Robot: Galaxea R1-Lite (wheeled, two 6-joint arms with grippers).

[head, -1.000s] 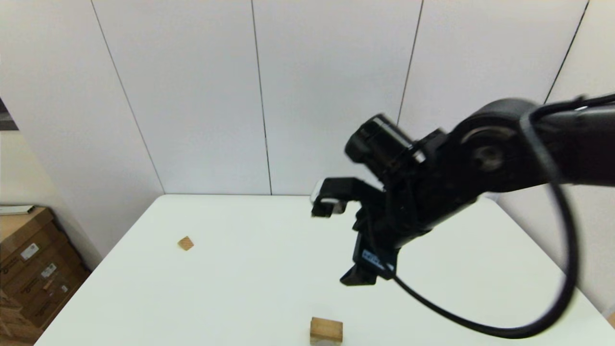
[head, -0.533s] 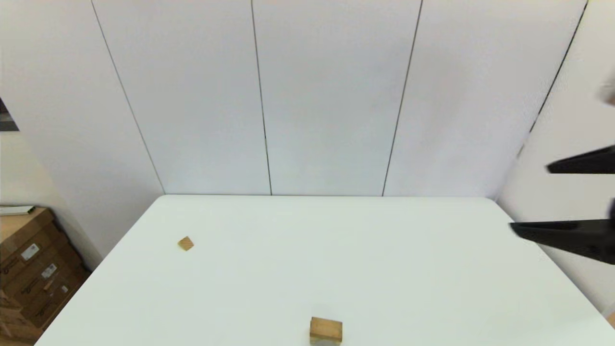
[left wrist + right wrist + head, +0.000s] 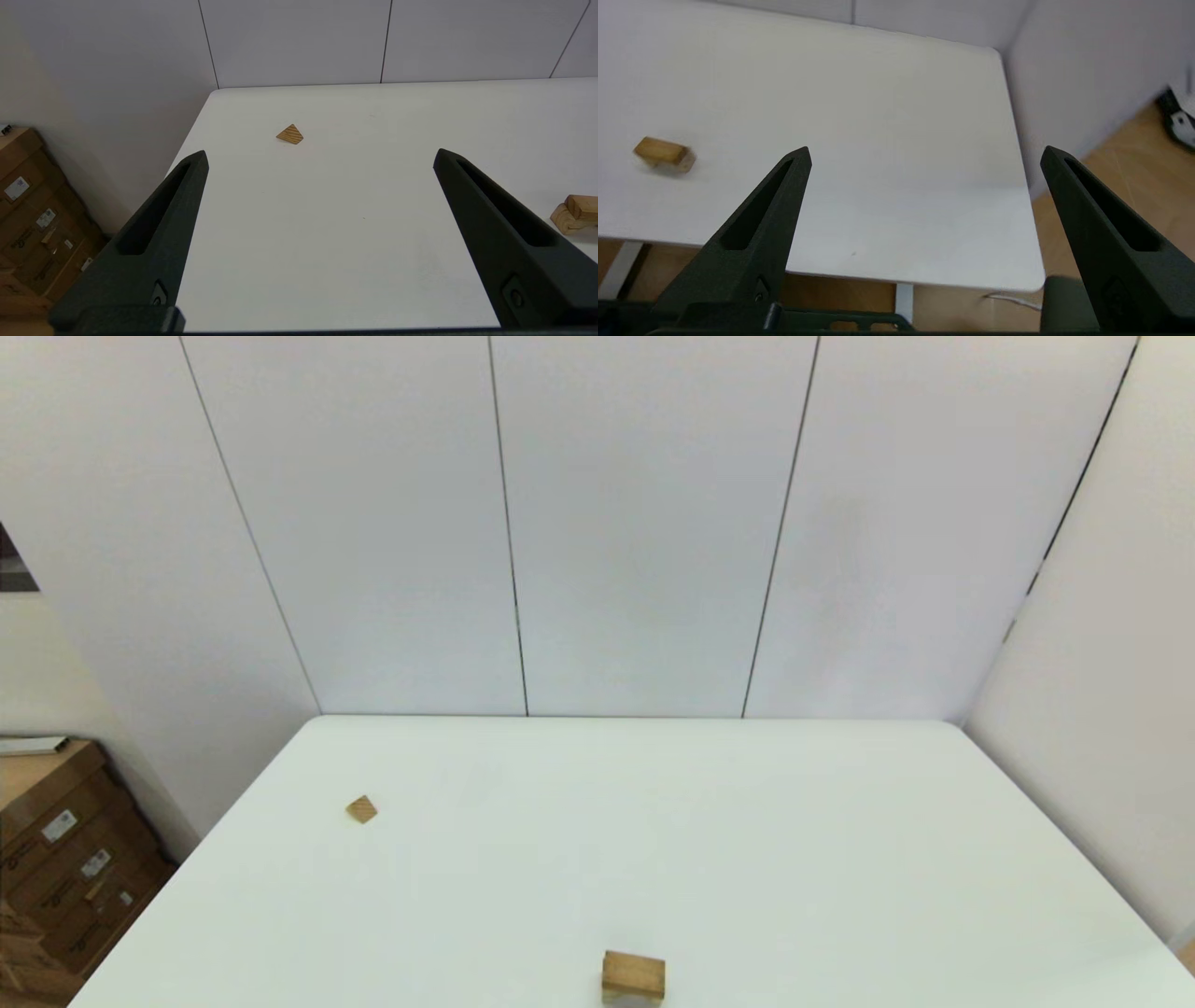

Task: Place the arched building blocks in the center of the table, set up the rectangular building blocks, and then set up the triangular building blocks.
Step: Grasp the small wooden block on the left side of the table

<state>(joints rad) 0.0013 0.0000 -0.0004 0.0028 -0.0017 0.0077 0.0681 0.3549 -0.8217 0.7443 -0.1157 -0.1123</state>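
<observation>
Both grippers hover with jaws spread wide, holding nothing. Beyond the left gripper (image 3: 320, 156) the triangular wedge (image 3: 290, 134) lies on the white tabletop (image 3: 355, 242); the stacked arched block (image 3: 567, 219) and rectangular slab (image 3: 583, 206) sit beside its jaws. The right gripper (image 3: 924, 156) hangs over the tabletop's edge.

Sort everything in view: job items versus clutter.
Job:
- arch block, with the slab on top of it
- wedge
- table
- left gripper, right gripper, both open

Clutter:
- cardboard boxes beside the table
</observation>
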